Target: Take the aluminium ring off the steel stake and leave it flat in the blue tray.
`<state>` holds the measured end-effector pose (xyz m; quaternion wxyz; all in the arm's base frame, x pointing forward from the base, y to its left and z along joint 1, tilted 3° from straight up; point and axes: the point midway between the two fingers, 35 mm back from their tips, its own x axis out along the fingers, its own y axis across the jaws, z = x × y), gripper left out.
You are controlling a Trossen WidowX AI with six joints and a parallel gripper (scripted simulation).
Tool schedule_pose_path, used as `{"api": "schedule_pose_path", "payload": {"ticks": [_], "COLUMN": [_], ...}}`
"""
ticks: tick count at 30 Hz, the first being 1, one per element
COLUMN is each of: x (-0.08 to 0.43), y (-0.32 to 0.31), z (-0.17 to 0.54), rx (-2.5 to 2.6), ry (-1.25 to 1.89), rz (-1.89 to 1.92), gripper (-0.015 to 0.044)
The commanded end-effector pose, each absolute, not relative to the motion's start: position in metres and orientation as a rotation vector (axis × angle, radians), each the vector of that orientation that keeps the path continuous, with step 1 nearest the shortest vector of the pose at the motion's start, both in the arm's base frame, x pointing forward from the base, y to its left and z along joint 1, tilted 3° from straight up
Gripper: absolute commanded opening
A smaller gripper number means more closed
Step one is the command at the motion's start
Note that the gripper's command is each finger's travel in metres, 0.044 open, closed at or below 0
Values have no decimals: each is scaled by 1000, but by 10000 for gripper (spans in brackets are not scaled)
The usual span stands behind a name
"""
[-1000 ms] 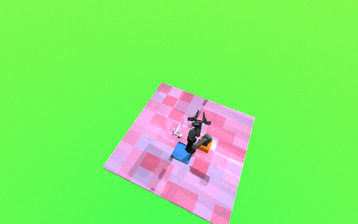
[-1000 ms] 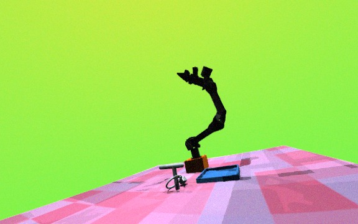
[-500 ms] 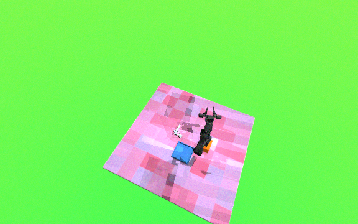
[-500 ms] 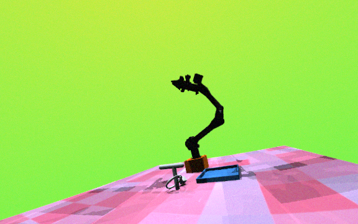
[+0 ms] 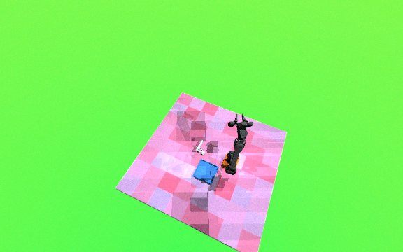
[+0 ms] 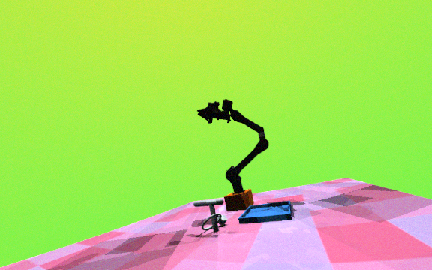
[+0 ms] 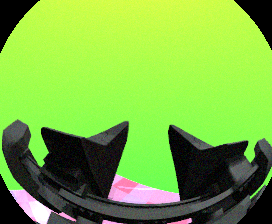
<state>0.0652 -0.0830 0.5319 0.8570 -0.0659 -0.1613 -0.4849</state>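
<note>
Hovering high, the gripper (image 5: 239, 115) (image 6: 199, 112) (image 7: 148, 127) is well apart from the stake (image 5: 198, 147) (image 6: 212, 213) in the top view; in the exterior view, the ring (image 6: 202, 226) leans tilted around the stake, beside the blue tray (image 6: 265, 218); in the wrist view, the jaws stand partly spread, nothing between them

From the top, the aluminium ring (image 5: 202, 152) is too small to make out clearly, partly hidden by the steel stake's cross-bar (image 5: 200, 145). In the exterior view, the tabletop's (image 5: 142, 182) (image 6: 283, 247) (image 7: 152, 196) near edge is cut off; in the wrist view, most of its surface is hidden or out of frame.
</note>
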Motion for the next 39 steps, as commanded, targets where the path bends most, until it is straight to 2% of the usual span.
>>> {"api": "schedule_pose_path", "payload": {"ticks": [1, 17, 22, 28, 39], "x": [74, 136, 172, 216, 264], "y": [-109, -170, -181, -179, -155], "z": [516, 447, 408, 356, 284], "rx": [-67, 130, 176, 210, 235], "ry": [-301, -121, -21, 111, 288], "rz": [-984, -813, -733, -632, -503], "gripper": [200, 200, 200, 200, 200]}}
